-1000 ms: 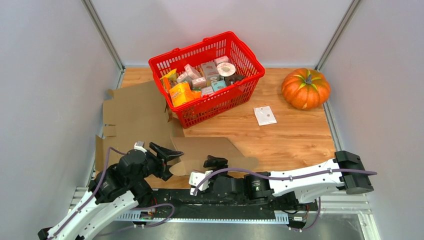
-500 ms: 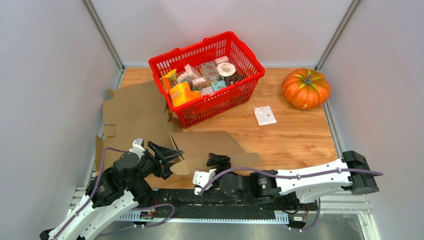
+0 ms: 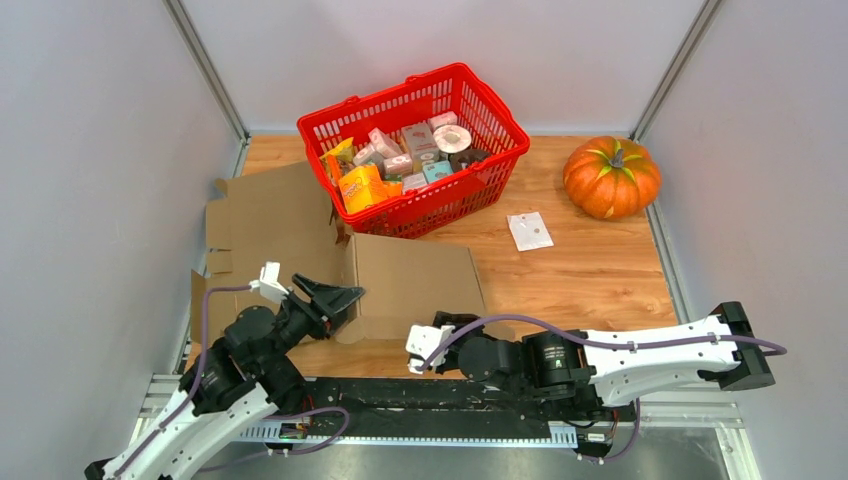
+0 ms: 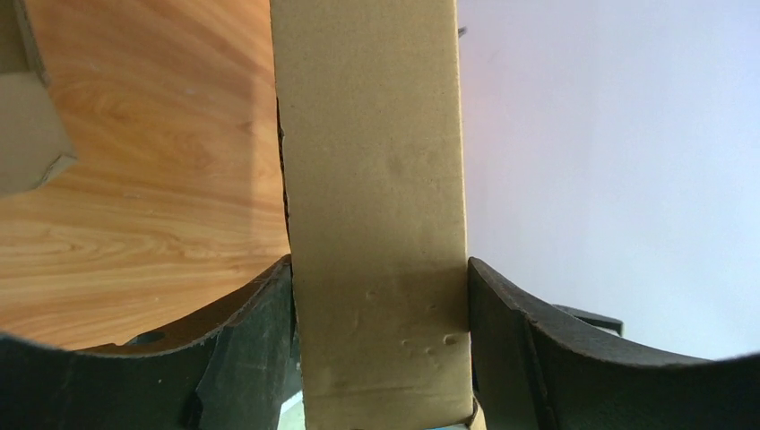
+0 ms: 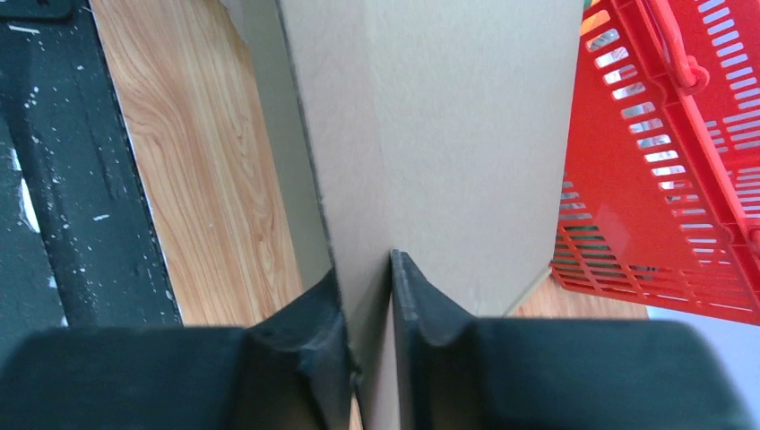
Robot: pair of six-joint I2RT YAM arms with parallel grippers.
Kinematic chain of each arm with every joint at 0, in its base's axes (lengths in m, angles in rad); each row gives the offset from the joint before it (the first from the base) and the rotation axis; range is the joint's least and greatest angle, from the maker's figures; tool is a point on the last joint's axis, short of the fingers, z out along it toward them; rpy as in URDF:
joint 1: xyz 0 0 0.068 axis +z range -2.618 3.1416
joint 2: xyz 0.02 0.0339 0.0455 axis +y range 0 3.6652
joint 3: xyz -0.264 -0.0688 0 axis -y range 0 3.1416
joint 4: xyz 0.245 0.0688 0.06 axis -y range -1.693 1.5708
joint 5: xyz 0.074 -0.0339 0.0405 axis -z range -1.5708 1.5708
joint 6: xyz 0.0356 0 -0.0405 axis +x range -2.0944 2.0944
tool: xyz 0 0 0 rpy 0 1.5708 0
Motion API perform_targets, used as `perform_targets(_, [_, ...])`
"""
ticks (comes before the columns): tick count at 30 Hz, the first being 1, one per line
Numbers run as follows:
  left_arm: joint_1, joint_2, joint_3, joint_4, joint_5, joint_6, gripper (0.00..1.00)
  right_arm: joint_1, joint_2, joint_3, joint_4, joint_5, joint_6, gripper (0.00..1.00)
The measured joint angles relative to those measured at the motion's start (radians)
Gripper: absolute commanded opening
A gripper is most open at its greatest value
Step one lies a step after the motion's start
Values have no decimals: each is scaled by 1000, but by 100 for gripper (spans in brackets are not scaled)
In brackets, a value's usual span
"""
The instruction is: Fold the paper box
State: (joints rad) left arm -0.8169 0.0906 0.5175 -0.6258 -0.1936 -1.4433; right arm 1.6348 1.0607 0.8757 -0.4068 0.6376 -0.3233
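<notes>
box: flat brown cardboard box (image 3: 280,225) on the left half of the table (image 3: 590,275), 1 panel (image 3: 415,275) raised upright near the front edge, the rest lying flat beside the left wall
left gripper: left gripper (image 3: 345,297) at the panel's left end; in the wrist view a cardboard strip fills the gap and touches both fingers (image 4: 255,345), so it holds the box at a fairly wide spread
right gripper: right gripper (image 3: 445,322) at the panel's near bottom edge, fingers (image 5: 309,345) pinched narrow on the thin cardboard edge
basket: red basket (image 3: 395,100) full of small packs, just behind the raised panel
packet: small white packet (image 3: 529,230) right of the basket
pumpkin: orange pumpkin (image 3: 611,177) in the far right corner
</notes>
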Motion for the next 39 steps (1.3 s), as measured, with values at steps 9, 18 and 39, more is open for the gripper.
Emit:
perform_targets(9, [0,64,10,-98,1,-189,12,1,18,0,23,-64,31,100])
perform_targets(18, [0,63,20,-219,13,-390,12,31,269,16,167,85,-40,85])
perform_targets(39, [-1,56,127,-298,25,-481,75,39,184,-126,374,233,-225,35])
